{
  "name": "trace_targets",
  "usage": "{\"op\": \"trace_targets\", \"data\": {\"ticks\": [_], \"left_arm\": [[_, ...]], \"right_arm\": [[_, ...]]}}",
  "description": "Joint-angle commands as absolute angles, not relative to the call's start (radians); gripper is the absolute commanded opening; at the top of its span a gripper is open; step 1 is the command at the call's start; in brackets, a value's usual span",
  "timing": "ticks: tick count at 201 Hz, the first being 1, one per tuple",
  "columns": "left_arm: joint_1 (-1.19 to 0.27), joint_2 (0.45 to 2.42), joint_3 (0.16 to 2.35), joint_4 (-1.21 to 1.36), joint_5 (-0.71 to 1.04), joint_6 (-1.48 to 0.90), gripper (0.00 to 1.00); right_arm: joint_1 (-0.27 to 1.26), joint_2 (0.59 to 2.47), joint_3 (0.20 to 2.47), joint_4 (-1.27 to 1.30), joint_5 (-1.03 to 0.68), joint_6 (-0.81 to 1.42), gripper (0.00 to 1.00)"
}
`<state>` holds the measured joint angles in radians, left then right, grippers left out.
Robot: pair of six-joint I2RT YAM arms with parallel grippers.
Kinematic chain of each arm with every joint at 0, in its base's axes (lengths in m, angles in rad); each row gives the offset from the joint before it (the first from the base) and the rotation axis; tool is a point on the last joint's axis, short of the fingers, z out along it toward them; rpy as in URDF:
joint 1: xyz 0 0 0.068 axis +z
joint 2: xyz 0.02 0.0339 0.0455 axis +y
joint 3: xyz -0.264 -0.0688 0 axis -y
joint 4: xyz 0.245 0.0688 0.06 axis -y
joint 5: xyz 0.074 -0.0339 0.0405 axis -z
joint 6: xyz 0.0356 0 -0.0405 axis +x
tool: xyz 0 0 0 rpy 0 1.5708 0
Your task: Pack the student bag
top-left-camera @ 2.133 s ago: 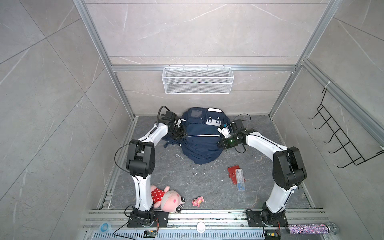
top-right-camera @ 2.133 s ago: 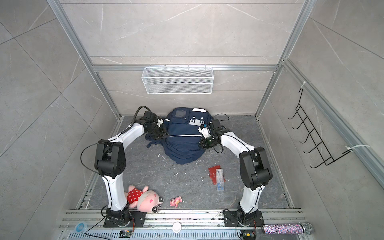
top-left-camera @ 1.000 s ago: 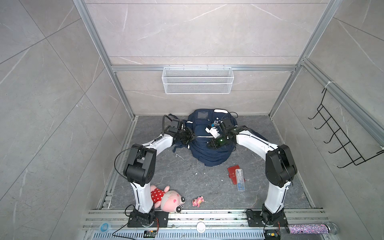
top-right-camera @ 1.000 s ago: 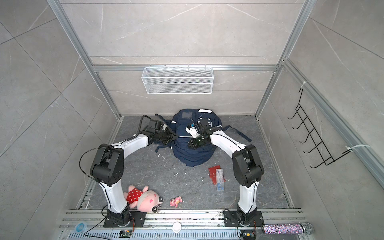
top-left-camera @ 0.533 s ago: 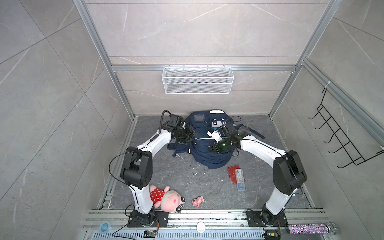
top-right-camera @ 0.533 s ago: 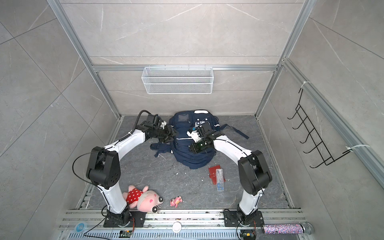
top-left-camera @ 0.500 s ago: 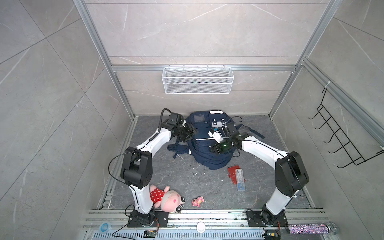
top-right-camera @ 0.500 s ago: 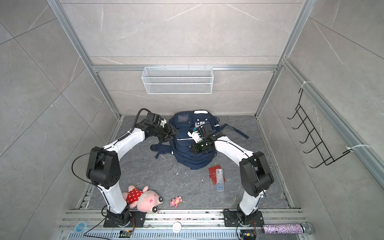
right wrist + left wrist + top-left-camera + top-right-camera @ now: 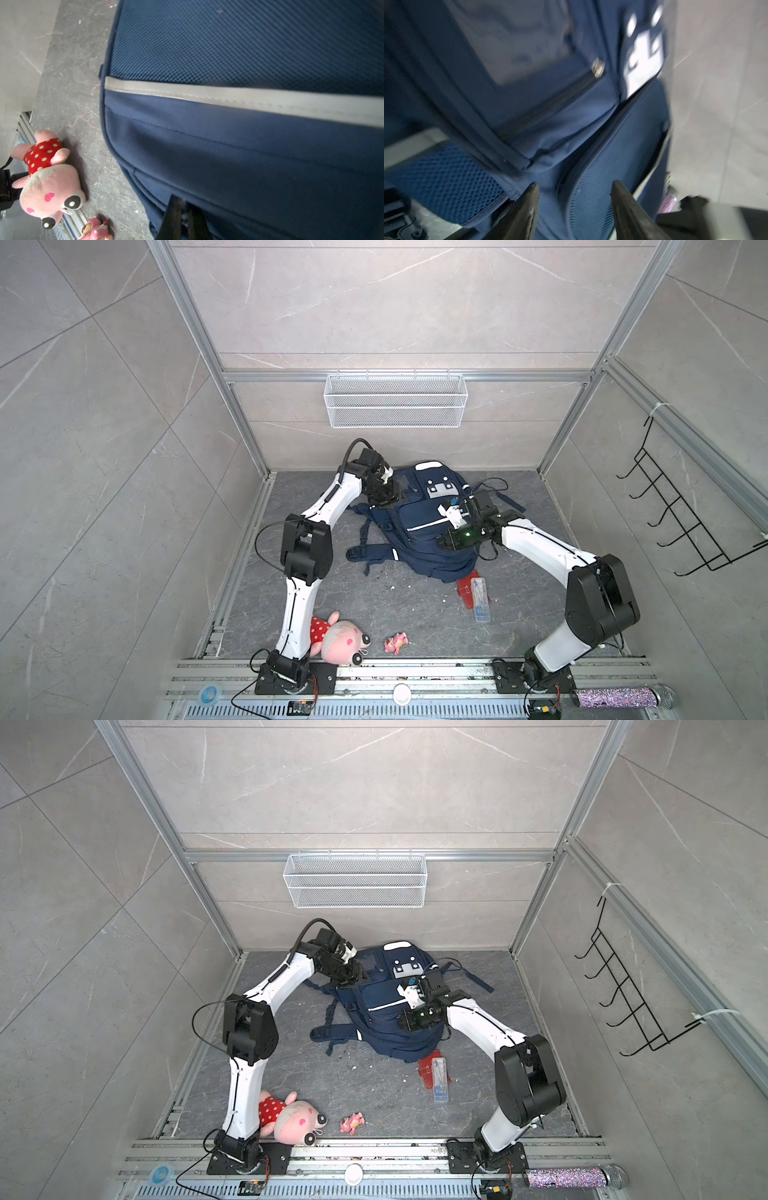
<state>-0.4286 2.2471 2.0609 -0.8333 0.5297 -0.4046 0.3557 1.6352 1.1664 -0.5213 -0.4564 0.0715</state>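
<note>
Shifted forward, student bag (image 9: 419,531) lies between left tool (image 9: 390,498) and right tool (image 9: 444,541).

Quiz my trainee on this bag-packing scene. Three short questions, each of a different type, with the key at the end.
1. Multiple choice: the left gripper, poised over the student bag, is A) open, B) shut, C) out of view.
2. True or false: the right gripper is shut, with its tips at the bag's fabric.
3. Short answer: which toy lies on the floor closest to the left arm's base?

Key
1. A: its two fingers stand apart, with bag fabric showing between them.
2. True.
3. The plush pig in the red spotted dress.
</note>
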Motion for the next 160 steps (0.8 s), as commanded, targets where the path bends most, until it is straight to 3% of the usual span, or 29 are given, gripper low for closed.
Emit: {"op": "trace_targets", "data": {"ticks": [1, 49, 57, 74, 102, 143, 160], "left_arm": [[-0.464, 2.221, 2.041, -0.901, 0.554, -0.331, 0.52], [-0.525, 2.256, 2.068, -0.902, 0.556, -0.332, 0.35], [-0.530, 2.262, 2.077, -0.902, 0.559, -0.337, 0.27], [-0.540, 2.270, 2.098, -0.895, 0.577, -0.354, 0.00], [-0.535, 2.244, 2.063, -0.756, 0.697, -0.501, 0.00], [-0.513, 2.154, 1.834, -0.208, 0.816, -0.996, 0.00], [-0.509, 2.148, 1.815, -0.108, 0.812, -1.101, 0.00]], "right_arm": [[0.328, 1.616, 1.170, -0.553, -0.423, 0.062, 0.00], [0.307, 1.677, 1.220, -0.624, -0.384, -0.023, 0.00], [0.305, 1.682, 1.227, -0.628, -0.380, -0.035, 0.00], [0.305, 1.690, 1.240, -0.637, -0.379, -0.061, 0.00], [0.308, 1.700, 1.258, -0.669, -0.354, -0.113, 0.00], [0.341, 1.640, 1.217, -0.640, -0.391, -0.186, 0.00], [0.378, 1.618, 1.201, -0.632, -0.403, -0.225, 0.00]]}}
